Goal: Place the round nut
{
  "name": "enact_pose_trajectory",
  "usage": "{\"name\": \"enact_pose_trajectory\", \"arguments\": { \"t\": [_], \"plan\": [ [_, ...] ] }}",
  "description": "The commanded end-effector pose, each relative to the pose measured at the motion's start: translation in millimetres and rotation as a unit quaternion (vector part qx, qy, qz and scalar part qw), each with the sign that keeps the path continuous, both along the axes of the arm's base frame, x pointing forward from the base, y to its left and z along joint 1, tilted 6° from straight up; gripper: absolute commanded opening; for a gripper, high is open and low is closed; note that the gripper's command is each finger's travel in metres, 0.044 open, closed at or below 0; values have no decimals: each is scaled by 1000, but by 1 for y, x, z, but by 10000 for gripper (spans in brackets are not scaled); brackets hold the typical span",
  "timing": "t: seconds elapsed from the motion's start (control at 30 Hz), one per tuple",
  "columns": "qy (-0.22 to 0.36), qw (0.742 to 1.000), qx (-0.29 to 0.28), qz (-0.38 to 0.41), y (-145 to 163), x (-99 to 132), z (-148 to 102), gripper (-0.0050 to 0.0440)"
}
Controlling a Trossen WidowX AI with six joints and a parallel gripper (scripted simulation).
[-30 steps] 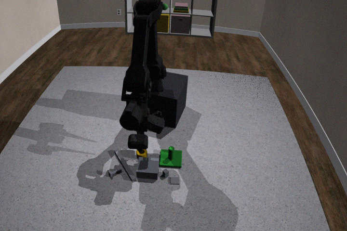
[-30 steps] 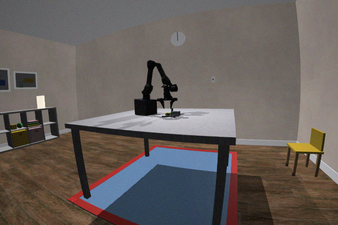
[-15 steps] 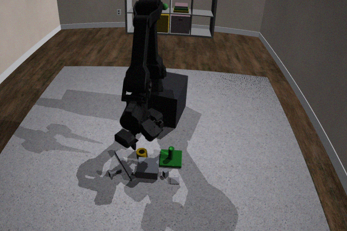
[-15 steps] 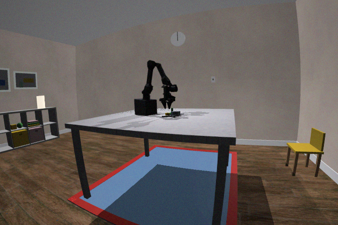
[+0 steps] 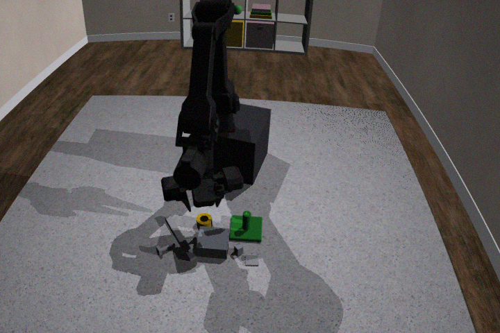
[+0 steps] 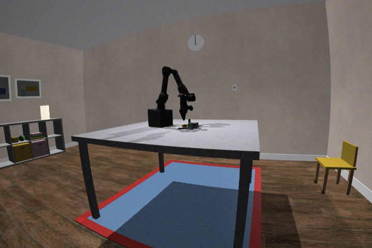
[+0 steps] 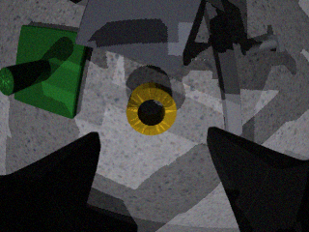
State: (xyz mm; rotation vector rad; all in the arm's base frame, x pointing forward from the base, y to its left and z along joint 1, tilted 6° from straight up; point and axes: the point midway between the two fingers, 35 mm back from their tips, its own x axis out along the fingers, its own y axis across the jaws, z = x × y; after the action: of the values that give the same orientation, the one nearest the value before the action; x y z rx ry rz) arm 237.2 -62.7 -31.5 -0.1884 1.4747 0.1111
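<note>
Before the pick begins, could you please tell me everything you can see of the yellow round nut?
The yellow round nut is a short, thick ring with a dark round hole, matte like plastic. It lies flat on the speckled grey table, hole upward, beside the green peg base and just behind a grey block. The open pincer hangs above without touching it.
</note>
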Motion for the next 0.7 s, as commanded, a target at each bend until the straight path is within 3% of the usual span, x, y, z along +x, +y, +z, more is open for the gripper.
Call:
{"name": "enact_pose_trajectory", "arguments": {
  "t": [0.0, 0.1, 0.37, 0.67],
  "plan": [
    [-4, 994, 11, -107, 0, 0, -1, 320],
    [-6, 987, 16, -161, 0, 0, -1, 320],
    [-6, 987, 16, -162, 0, 0, -1, 320],
    [-6, 987, 16, -162, 0, 1, -17, 320]
  ]
}}
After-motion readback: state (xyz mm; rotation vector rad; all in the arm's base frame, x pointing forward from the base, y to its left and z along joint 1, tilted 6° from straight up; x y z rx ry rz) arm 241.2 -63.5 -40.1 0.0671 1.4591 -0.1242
